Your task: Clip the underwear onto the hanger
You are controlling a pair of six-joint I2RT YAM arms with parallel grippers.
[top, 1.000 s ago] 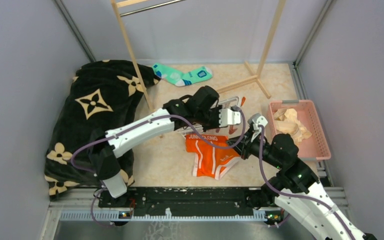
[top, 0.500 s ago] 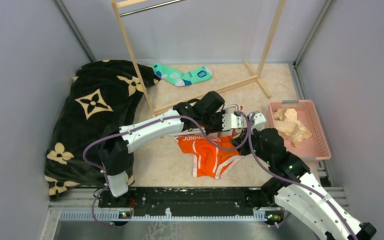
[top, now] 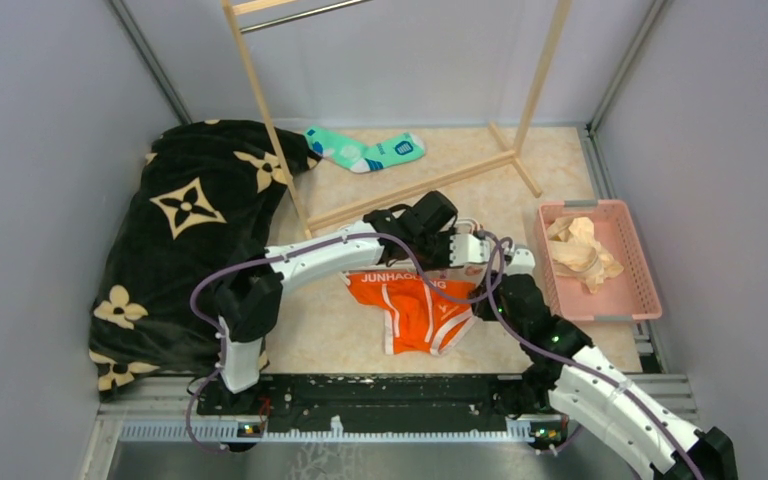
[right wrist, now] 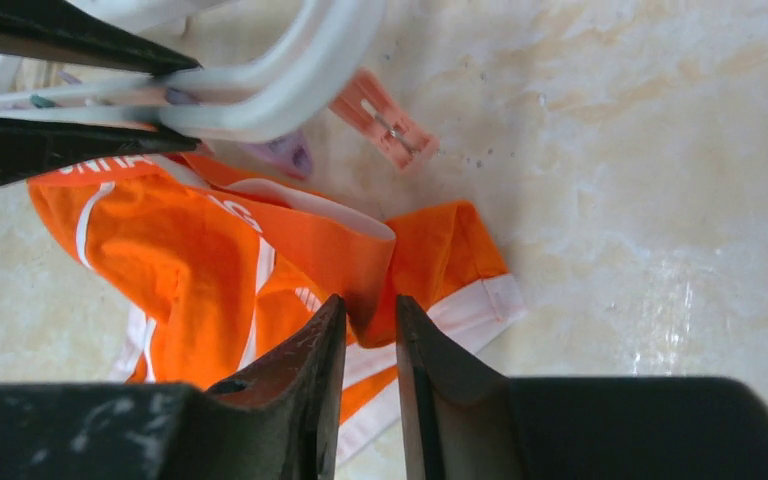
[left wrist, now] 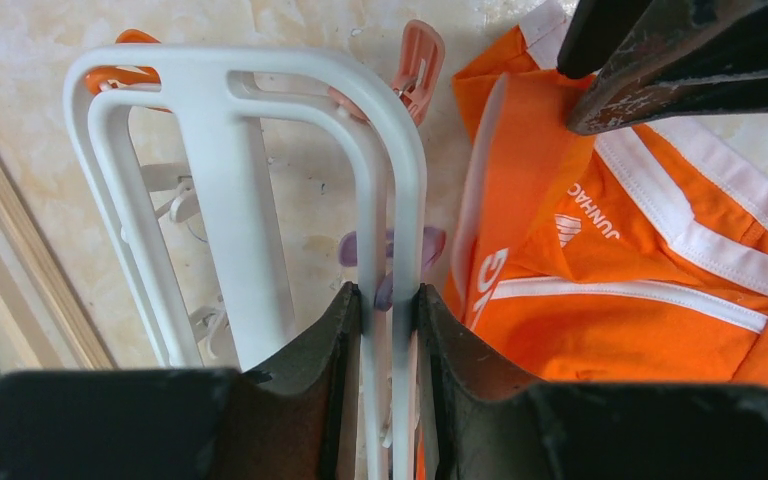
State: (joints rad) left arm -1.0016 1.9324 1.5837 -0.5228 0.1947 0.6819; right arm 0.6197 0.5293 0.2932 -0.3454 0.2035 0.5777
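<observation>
The orange underwear (top: 415,305) lies crumpled on the floor, waistband lettering facing up. In the left wrist view the left gripper (left wrist: 390,295) is shut on two thin white rails of the hanger (left wrist: 230,150), and the underwear (left wrist: 610,280) lies just to its right. A purple clip (left wrist: 390,250) and an orange clip (left wrist: 415,60) hang from the frame. In the right wrist view the right gripper (right wrist: 370,305) stands slightly open. A raised fold of the underwear (right wrist: 190,260) sits between its tips. The hanger (right wrist: 290,80) hangs above. In the top view the hanger is mostly hidden under the left gripper (top: 485,250).
A teal sock (top: 365,150) lies at the back by the wooden rack (top: 260,100). A black patterned blanket (top: 190,220) covers the left side. A pink basket (top: 640,270) holding a beige cloth (top: 580,250) stands at the right. The arms meet closely by the underwear.
The left arm has lowered the hanger. The right arm has moved down and its jaws have parted. The underwear's waistband has shifted left.
</observation>
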